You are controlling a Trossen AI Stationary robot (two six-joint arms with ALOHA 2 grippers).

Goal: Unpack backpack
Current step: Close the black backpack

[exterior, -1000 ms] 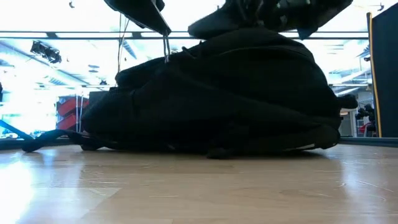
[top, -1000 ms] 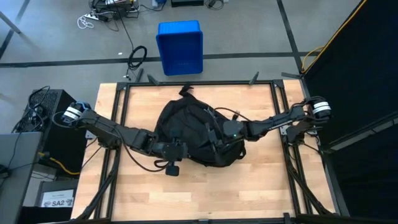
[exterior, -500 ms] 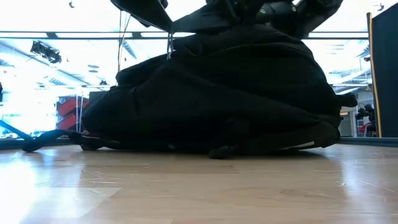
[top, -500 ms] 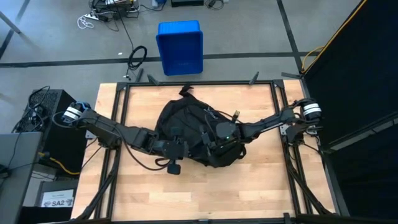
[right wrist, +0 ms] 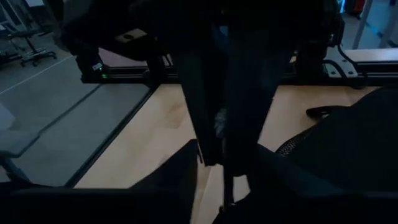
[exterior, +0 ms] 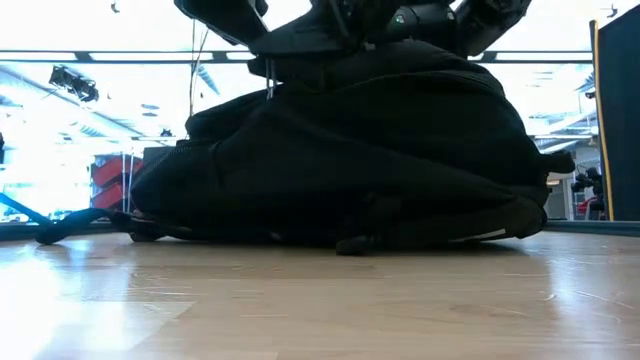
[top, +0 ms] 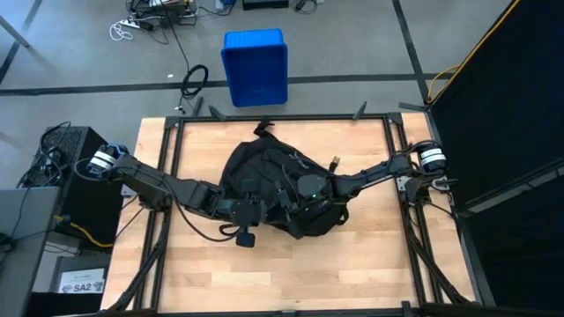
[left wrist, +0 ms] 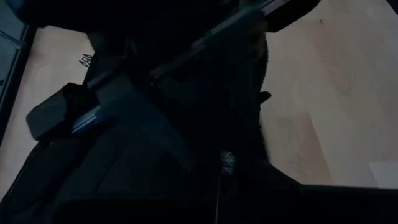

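Note:
The black backpack (top: 273,189) lies flat on its broad side in the middle of the wooden table (top: 282,273); in the low view it is a wide dark mound (exterior: 340,170). My left gripper (top: 263,204) reaches in from the table's left and is shut above the pack's top (exterior: 262,45). My right gripper (top: 285,198) comes in from the right, low over the pack's top and close to the left one. Its fingers (right wrist: 183,165) stand apart, with a dark strap (right wrist: 235,180) between them. My left gripper holds a thin grey zipper pull (exterior: 270,82) on the backpack's top, slanting down from the table's left. The pull runs straight up from the fabric to the fingertips, drawn taut. The backpack stays on the table. My right gripper: I cannot tell whether it touches the strap.
A blue plastic bin (top: 255,66) stands on the floor beyond the table's far edge, with cables (top: 196,81) beside it. Black frame rails (top: 172,176) run along the table's left and right sides. Bare wood lies between the pack and the near edge.
My right gripper has gone toward the table's left, across the top of the backpack and closer to my left gripper, sinking slightly. The backpack has stayed where it was, its zipper pull still drawn up.

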